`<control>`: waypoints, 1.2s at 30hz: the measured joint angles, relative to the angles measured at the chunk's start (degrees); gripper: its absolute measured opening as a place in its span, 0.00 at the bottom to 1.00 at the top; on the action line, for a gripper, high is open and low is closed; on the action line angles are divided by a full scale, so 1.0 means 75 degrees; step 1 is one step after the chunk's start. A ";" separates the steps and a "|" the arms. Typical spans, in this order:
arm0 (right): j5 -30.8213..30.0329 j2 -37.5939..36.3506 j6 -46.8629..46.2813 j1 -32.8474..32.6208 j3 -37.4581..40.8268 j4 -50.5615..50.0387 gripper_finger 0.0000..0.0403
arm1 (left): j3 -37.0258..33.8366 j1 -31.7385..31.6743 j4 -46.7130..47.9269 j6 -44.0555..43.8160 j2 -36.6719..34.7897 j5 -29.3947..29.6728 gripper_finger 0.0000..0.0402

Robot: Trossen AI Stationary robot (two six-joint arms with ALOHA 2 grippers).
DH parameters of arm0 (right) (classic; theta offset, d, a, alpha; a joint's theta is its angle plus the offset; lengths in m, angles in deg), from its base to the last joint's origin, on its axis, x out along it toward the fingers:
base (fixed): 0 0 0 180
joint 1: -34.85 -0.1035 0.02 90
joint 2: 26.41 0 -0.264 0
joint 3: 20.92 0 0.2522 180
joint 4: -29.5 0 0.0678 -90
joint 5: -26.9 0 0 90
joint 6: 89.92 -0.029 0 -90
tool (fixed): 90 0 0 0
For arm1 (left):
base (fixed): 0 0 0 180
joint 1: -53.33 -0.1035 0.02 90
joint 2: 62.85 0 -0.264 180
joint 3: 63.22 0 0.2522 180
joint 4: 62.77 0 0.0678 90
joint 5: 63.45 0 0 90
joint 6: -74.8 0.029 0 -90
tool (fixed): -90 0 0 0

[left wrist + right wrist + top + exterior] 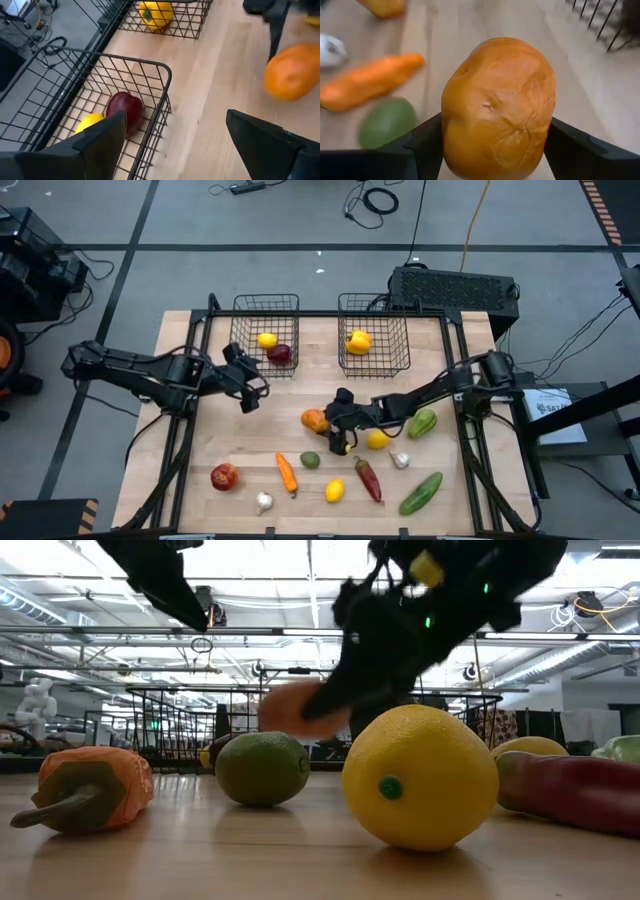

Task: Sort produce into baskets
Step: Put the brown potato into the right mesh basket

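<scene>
My right gripper (335, 420) is shut on an orange-coloured fruit (314, 420) near the table's middle; the fruit fills the right wrist view (497, 105). My left gripper (250, 393) is open and empty, just in front of the left wire basket (240, 345), which holds a lemon (267, 339) and a dark red apple (281, 355). The right basket (400, 350) holds a yellow pepper (358, 341). On the table lie a red apple (224, 476), orange pepper, lime (311, 460), two lemons (335, 490), chilli (368, 478), two garlic bulbs (264, 502) and a cucumber (421, 493). My right gripper pinches the orange fruit by its two opposite sides (451, 135), one finger (422, 142) on each side. The fingers come from the table's right, slanting down. In the low view the fruit (295, 710) hangs clear above the tabletop.
A lemon (377, 440) and a green piece (422, 423) lie just under my right arm. Both baskets stand at the table's far edge, with bare wood between them and in front of the left one. A black box (455, 285) stands behind the right basket.
</scene>
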 joint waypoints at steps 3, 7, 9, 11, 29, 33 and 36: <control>-0.0002 -0.0578 0.0094 -0.0015 0.0000 -0.0176 0.70 | -0.0010 0.0111 -0.0053 -0.0002 -0.0027 0.0060 0.86; -0.0073 -0.1511 0.0523 0.0018 0.0000 -0.0875 0.70 | -0.0013 0.0285 -0.0171 -0.0001 -0.0111 0.0075 0.86; -0.0325 -0.2064 0.0767 0.0105 0.0000 -0.1355 0.70 | -0.0013 0.0391 -0.0177 -0.0002 -0.0142 0.0075 0.86; -0.0869 -0.2647 0.1019 0.0226 0.0000 -0.1959 0.70 | -0.0013 0.0483 -0.0170 -0.0003 -0.0167 0.0075 0.86; -0.2732 -0.4090 0.2803 0.3801 0.0000 -0.4342 0.70 | -0.0013 0.0597 -0.0308 -0.0005 -0.0167 0.0072 0.86; -0.2249 -0.3743 0.2772 0.4617 0.0000 -0.4339 0.70 | -0.0013 0.0597 -0.0306 -0.0002 -0.0164 0.0069 0.86; -0.2066 -0.3375 0.2625 0.5077 0.0000 -0.4246 0.70 | -0.0013 0.0594 -0.0306 0.0001 -0.0164 0.0069 0.86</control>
